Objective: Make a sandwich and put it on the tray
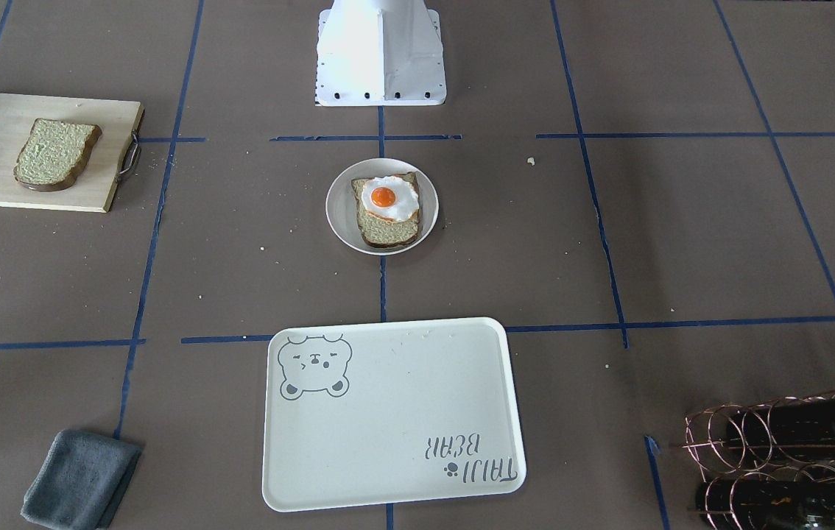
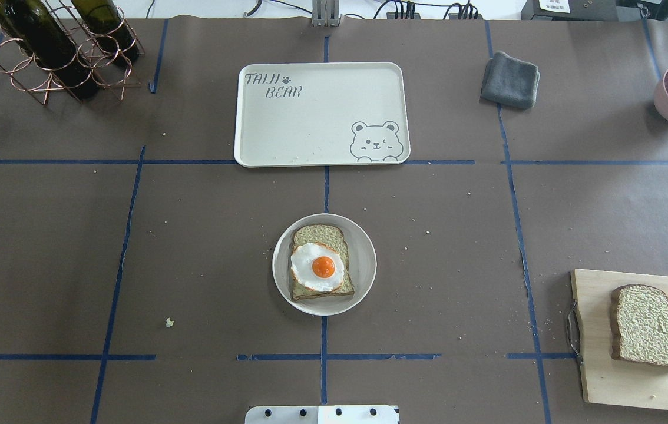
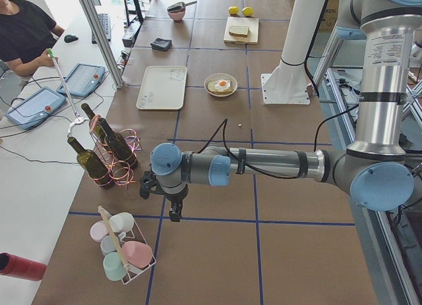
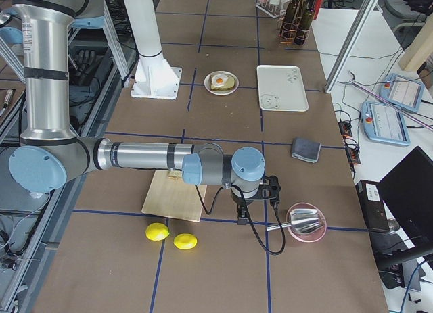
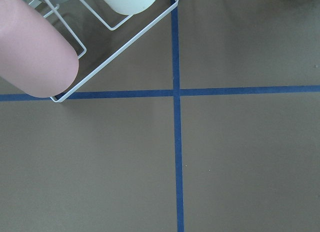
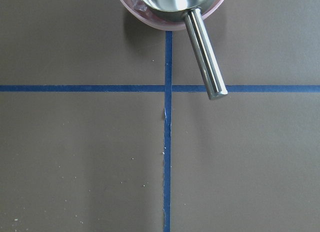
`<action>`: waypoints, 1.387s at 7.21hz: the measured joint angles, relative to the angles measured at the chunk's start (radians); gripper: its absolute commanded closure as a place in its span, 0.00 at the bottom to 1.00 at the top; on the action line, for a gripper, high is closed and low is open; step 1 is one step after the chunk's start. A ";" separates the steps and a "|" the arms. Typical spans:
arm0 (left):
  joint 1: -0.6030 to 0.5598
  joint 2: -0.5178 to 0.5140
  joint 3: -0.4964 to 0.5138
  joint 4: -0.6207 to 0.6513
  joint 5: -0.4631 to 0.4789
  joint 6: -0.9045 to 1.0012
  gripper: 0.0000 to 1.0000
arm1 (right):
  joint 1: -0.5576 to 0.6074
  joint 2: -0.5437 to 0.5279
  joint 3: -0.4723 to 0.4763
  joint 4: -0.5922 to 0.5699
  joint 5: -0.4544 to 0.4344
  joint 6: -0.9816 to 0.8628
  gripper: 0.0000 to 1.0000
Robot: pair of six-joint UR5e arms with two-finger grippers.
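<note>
The counter (image 2: 192, 247) wore matt brown paper, lined with smooth blue tape (image 2: 323, 377). The tray (image 2: 310, 118) was cream plastic with a dull sheen, and the plate (image 2: 366, 265) was smooth and white. The bread (image 2: 645, 327) showed a rough, porous crumb and a dark crust. The egg (image 2: 317, 268) looked glossy. The cutting board (image 2: 599, 365) was pale matt wood with a metal handle (image 2: 572, 330). The cloth (image 2: 509, 79) was soft grey fabric. A copper-coloured wire rack (image 2: 22, 70) held dark, shiny glass bottles (image 2: 45, 47). A polished steel scoop (image 6: 202, 51) lay in a pink bowl (image 6: 160, 26).
</note>
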 measured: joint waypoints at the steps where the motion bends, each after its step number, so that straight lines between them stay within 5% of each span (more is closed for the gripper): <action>1: 0.000 0.000 -0.001 0.000 0.000 0.000 0.00 | -0.001 0.000 0.000 0.000 0.000 0.001 0.00; 6: 0.030 -0.082 -0.042 -0.034 0.001 0.001 0.00 | -0.026 0.018 0.026 0.001 0.009 0.007 0.00; 10: 0.273 -0.203 -0.051 -0.270 0.019 -0.036 0.00 | -0.091 0.079 0.071 0.004 0.073 0.044 0.00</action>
